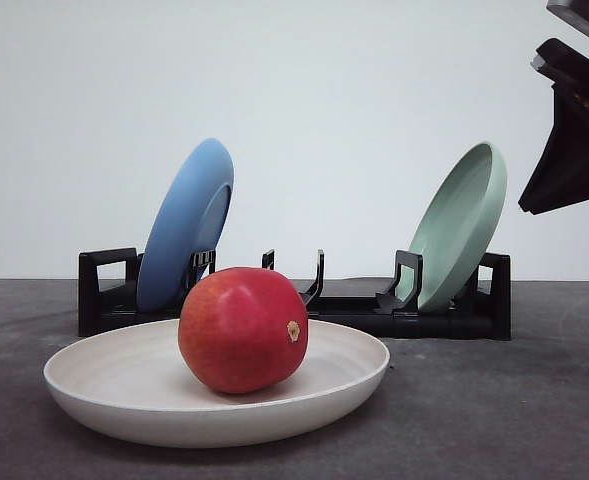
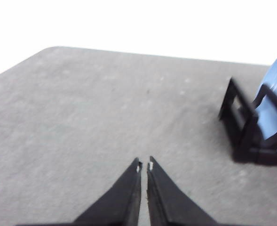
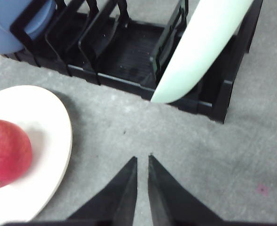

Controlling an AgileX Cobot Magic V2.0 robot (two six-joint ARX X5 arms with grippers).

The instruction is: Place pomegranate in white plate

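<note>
Front view, near to far: plate (image 1: 94,400) sits closest to us, flat on the table (image 1: 494,420). Pomegranate (image 1: 242,328) rests inside it, a bit right of plate centre, stem spot facing 3 o'clock. Nothing is touching the fruit. Behind the plate, the black rack (image 1: 394,310) holds the blue plate (image 1: 186,225) at 11 o'clock from the fruit and the green plate (image 1: 461,225) at 2 o'clock, both leaning on edge. Right arm (image 1: 574,130) hangs up at 2 o'clock, well apart from fruit and plate.

Right wrist view: right gripper (image 3: 142,162) has its fingers nearly together, a thin slit between them, holding nothing. It hovers over bare table between plate rim (image 3: 65,132) and rack (image 3: 129,61). Pomegranate (image 3: 6,153) is off at 9 o'clock from the tips, sitting in the plate.

Left wrist view: left gripper (image 2: 144,165) also narrow, tips almost touching, empty, over bare table. Rack end (image 2: 244,125) and blue plate edge (image 2: 274,108) sit at 2 o'clock from it, well apart.

Our read: placement looks done, fruit is down and released. We judge the step in hand is the retreat. Next move calls for little: clear the right arm up and away without clipping the green plate or rack, and leave the plate undisturbed. Fruit is round, so a bump could roll it toward the rim.
</note>
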